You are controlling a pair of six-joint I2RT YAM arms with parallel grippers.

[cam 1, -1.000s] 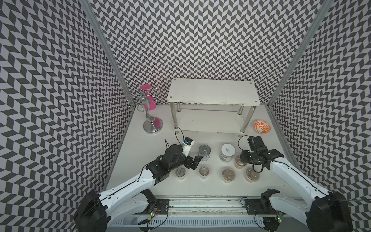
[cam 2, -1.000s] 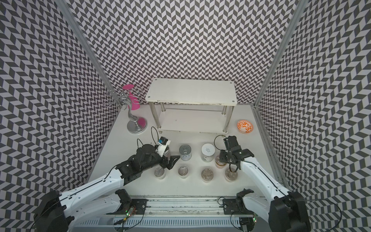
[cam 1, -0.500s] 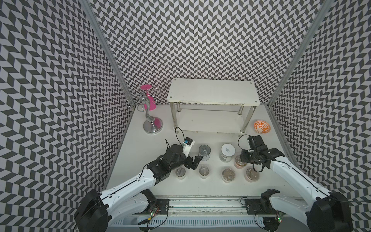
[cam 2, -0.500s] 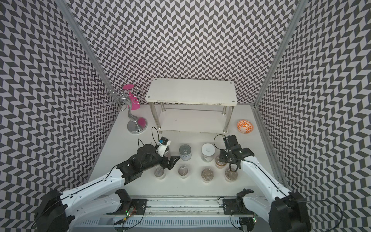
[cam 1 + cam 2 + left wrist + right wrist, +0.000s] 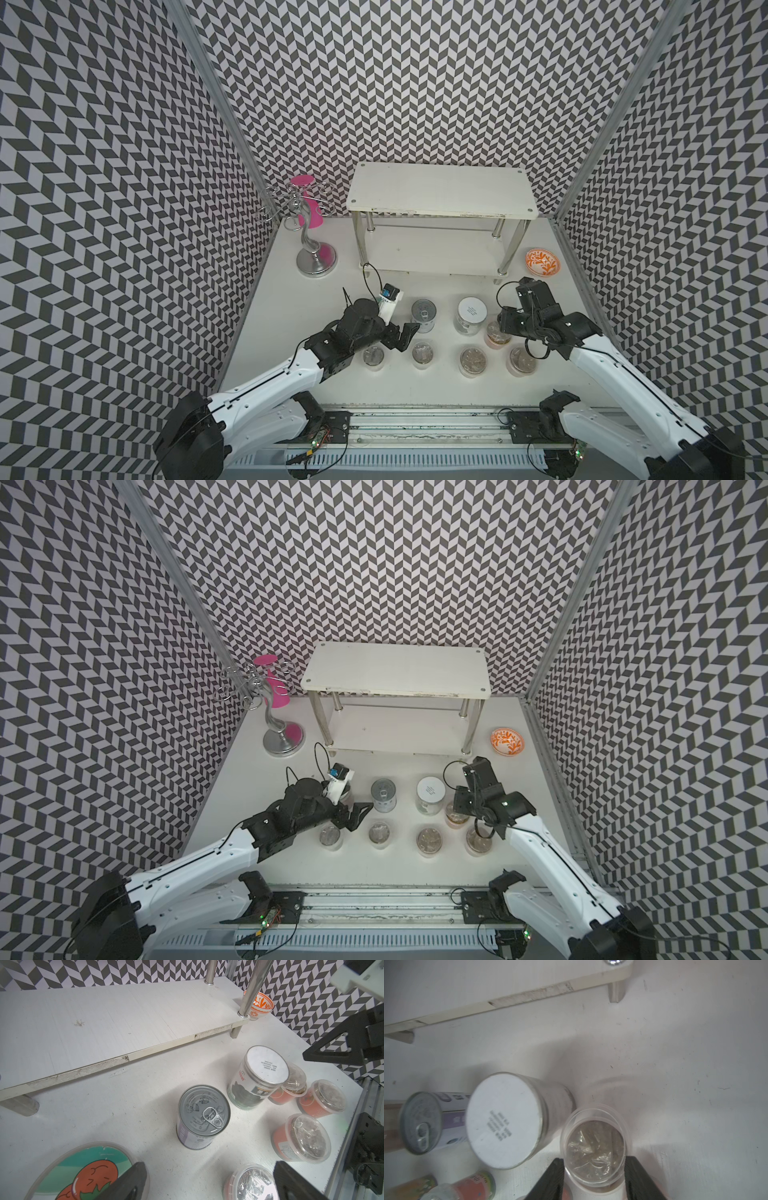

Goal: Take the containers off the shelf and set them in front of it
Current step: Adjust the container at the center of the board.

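Eight containers (image 5: 473,360) are now off the shelf (image 5: 440,195) (both tiers bare) and stand on the table (image 5: 291,316) in front of it. Little but the right arm has moved in the past second: the right gripper (image 5: 595,1161) remains clamped on the last short tub (image 5: 593,1140), apparently resting just right of the white-lidded jar (image 5: 471,309), while the left gripper (image 5: 401,336), jaws wide apart, hovers empty beside the picture-lid jar (image 5: 83,1167) and the tin can (image 5: 424,311). Only release and withdrawal seem left
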